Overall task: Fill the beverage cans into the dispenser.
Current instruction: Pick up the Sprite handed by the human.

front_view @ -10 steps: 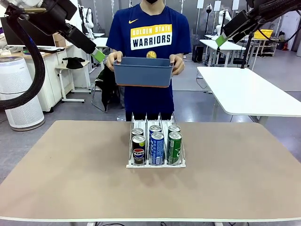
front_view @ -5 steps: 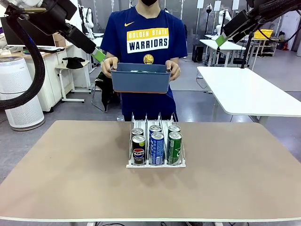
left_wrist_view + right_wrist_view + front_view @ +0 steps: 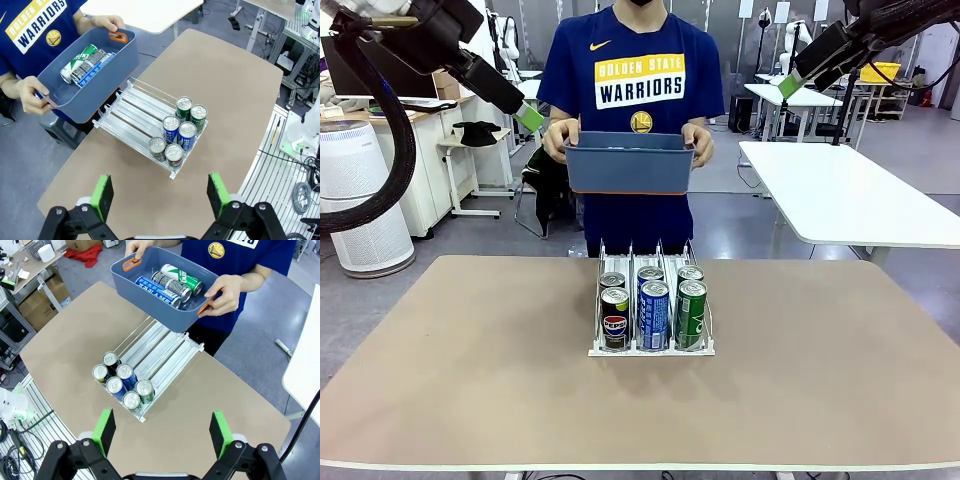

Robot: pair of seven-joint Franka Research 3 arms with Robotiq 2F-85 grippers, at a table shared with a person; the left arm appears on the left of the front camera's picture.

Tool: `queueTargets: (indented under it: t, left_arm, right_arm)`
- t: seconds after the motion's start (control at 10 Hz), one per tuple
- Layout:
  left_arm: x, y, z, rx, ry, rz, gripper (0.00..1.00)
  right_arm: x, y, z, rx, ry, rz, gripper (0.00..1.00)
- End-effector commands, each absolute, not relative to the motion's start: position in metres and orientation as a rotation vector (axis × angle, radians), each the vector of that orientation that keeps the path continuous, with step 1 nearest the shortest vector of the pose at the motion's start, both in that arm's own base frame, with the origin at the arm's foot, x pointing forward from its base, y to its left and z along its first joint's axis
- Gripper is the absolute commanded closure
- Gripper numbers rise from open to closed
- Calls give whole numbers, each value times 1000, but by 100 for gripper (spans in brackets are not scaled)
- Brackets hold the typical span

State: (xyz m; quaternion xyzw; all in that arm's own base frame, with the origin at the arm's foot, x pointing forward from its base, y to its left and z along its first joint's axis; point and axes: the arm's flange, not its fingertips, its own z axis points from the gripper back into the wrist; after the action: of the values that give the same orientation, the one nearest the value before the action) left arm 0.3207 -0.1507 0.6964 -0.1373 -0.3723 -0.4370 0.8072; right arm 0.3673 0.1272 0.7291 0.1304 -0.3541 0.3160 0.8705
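Note:
The dispenser (image 3: 650,350) stands mid-table with several beverage cans at its front end: a black Pepsi can (image 3: 615,320), a blue can (image 3: 654,315) and a green can (image 3: 691,315), each with another can behind it. In the wrist views the rear halves of the dispenser's lanes (image 3: 135,106) (image 3: 161,347) lie bare. Behind the table a person holds a blue-grey tub (image 3: 629,165) with more cans (image 3: 87,61) (image 3: 170,284) lying in it. My left gripper (image 3: 528,116) (image 3: 159,179) and right gripper (image 3: 790,85) (image 3: 161,415) hang open high above the table, holding nothing.
The brown table (image 3: 470,380) has free room on both sides of the dispenser. A white table (image 3: 840,200) stands at the back right, and a white air purifier (image 3: 360,190) and desks at the back left.
The person shifted the tub slightly left and down, then back to the right. Both grippers and the cans in the dispenser stayed still.

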Motion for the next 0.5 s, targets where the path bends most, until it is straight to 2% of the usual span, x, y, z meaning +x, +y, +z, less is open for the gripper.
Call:
queueTargets:
  t: [0.0, 0.4]
  left_arm:
    - [322, -150, 696, -294, -801, -925, 0]
    - [322, -150, 696, -294, -801, -925, 0]
  right_arm:
    - [366, 127, 728, 278, -739, 660, 0]
    - [366, 127, 728, 278, -739, 660, 0]
